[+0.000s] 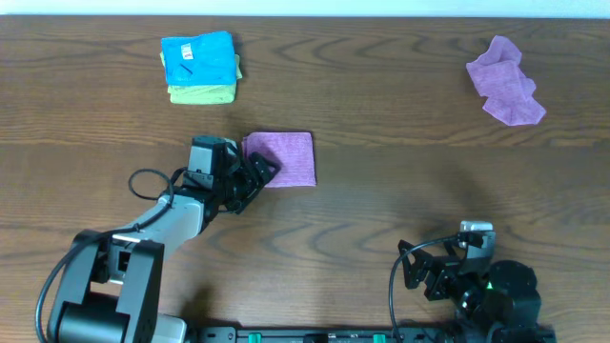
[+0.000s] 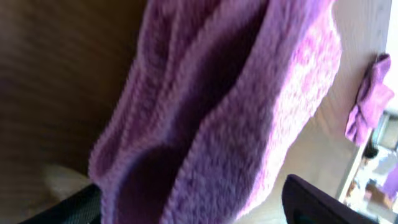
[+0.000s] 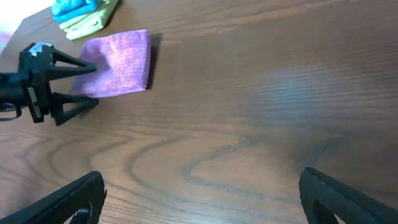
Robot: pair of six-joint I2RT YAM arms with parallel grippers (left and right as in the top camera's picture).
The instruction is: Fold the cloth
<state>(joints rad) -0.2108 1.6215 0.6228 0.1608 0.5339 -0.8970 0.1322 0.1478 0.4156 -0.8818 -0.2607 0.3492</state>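
Overhead, the cloth [image 1: 286, 158] lies on the counter [image 1: 400, 191] as a small rectangle, so folding seems nearly done; left wrist, cloth fills the view; right wrist, left end effector [image 3: 94, 84] spread at its edge, right end effector [image 3: 202, 199] spread wide, empty.

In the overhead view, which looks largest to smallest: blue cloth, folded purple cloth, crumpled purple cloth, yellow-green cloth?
1. blue cloth, folded purple cloth, crumpled purple cloth: about alike, not rankable.
2. yellow-green cloth: only its edge shows under the blue one.
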